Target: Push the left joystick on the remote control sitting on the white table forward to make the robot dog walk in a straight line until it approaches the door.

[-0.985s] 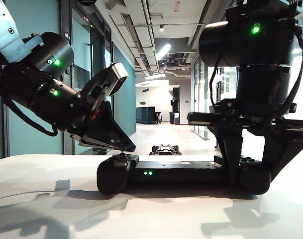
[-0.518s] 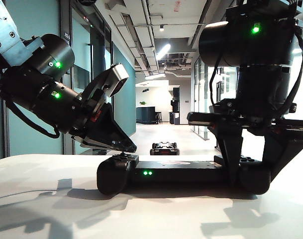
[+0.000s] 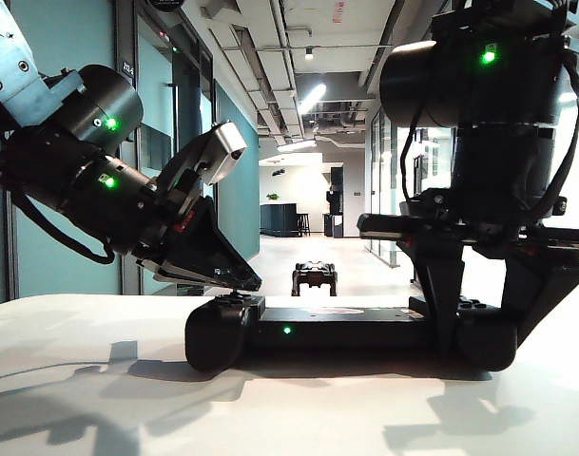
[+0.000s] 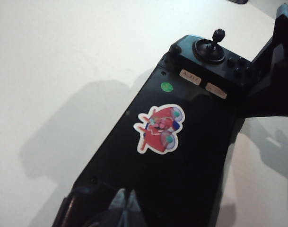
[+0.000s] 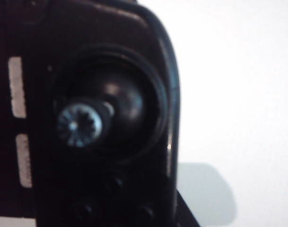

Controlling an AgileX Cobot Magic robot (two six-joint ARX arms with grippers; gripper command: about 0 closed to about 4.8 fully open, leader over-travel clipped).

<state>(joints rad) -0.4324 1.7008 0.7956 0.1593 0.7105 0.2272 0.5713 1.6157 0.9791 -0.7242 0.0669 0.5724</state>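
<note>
**Left end effector sits on the stick**

The left end effector (image 3: 234, 282), fingers pinched together, rests atop the short black left joystick (image 3: 234, 295) of the wide black remote control (image 3: 351, 332) on the white worktop (image 3: 99, 380). The right end effector (image 3: 484, 318) straddles and clamps the remote's far end. The small black robot dog (image 3: 315, 277) stands down the corridor

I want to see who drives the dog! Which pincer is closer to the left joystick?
Left. The left pincer sits right on top of the left joystick. The right pincer straddles the remote's other end.
</note>
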